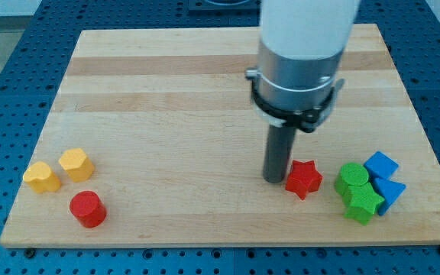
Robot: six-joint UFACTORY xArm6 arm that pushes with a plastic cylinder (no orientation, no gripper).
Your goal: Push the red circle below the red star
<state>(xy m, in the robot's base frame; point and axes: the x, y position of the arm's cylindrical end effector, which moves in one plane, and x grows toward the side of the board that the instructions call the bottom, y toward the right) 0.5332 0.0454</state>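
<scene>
right now my tip (274,179) rests on the wooden desk (166,114), just to the view's left of the red star (303,179), so close that it looks to be touching the star's left point, though i cannot tell for sure. i carry no gripper, only this dark rod, so nothing is grasped or clenched. the red circle (88,208) sits well apart from me, far over at the view's lower left, near the desk's bottom edge. just above it lie two yellow blocks: a yellow heart-like block (42,176) and, just beside it to the view's right, a yellow hexagon-like block (76,164). at the view's right of the red star, a tight cluster holds a green round block (352,177), a green star (363,203), and two blue blocks (381,165), (391,191) whose shapes i cannot make out.
</scene>
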